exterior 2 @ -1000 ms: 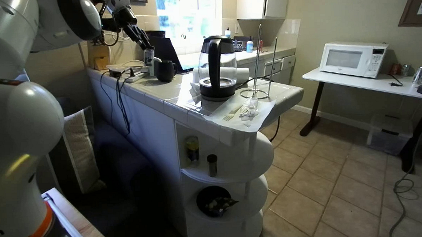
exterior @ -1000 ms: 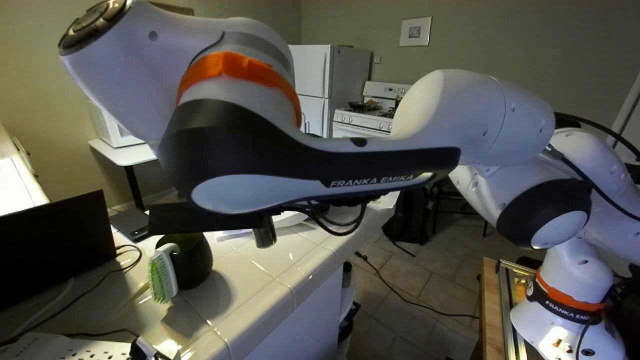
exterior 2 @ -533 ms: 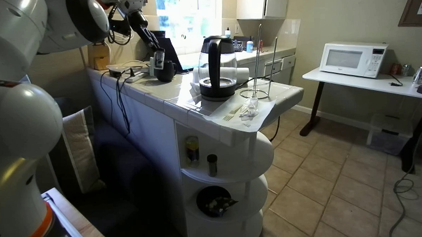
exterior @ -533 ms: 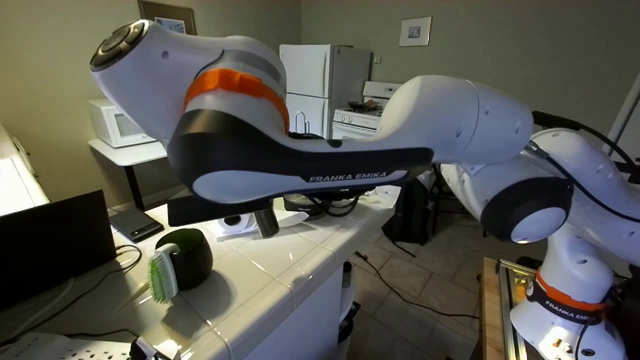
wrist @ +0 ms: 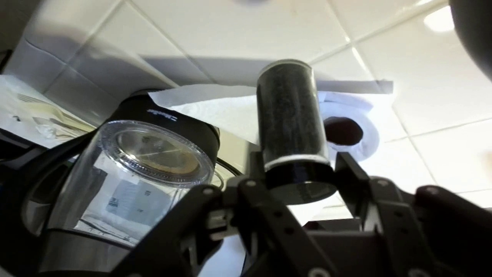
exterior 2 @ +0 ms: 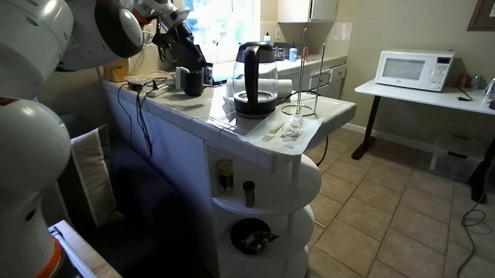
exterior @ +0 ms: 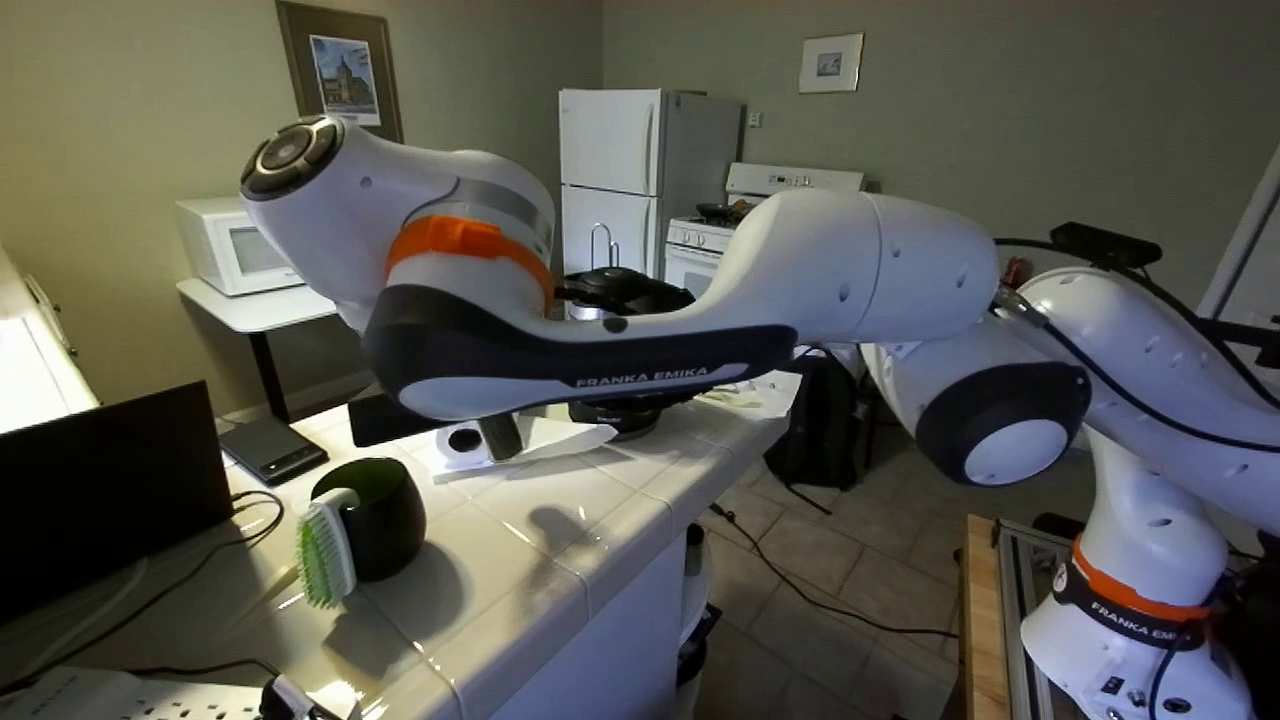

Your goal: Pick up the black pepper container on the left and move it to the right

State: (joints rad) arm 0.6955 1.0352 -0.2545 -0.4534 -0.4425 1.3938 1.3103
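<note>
The black pepper container [wrist: 290, 111] is a small dark grey-black cylinder with a black cap. My gripper [wrist: 300, 169] is shut on it at the cap end, one finger on each side. The container hangs above the white tiled counter, cap toward the gripper. It also shows in both exterior views, below the arm [exterior: 500, 437] and just right of the black mug [exterior 2: 208, 74]. The gripper fingers [exterior 2: 201, 60] point down and to the right there. In the exterior view with the fridge, the arm hides the fingers.
A glass kettle [exterior 2: 255, 81] with black handle and a white paper towel roll [exterior 2: 285, 88] stand near the counter's end, with a wire holder [exterior 2: 299, 108]. A black mug [exterior: 385, 530] with a green brush [exterior: 325, 555] and a laptop [exterior: 110, 490] are nearby. Another dark shaker [exterior 2: 249, 193] stands on the shelf.
My gripper has carried the container past the black mug toward the kettle, rightward and slightly down in the exterior view with the kettle. The arm has lowered. The grip has not visibly changed.
</note>
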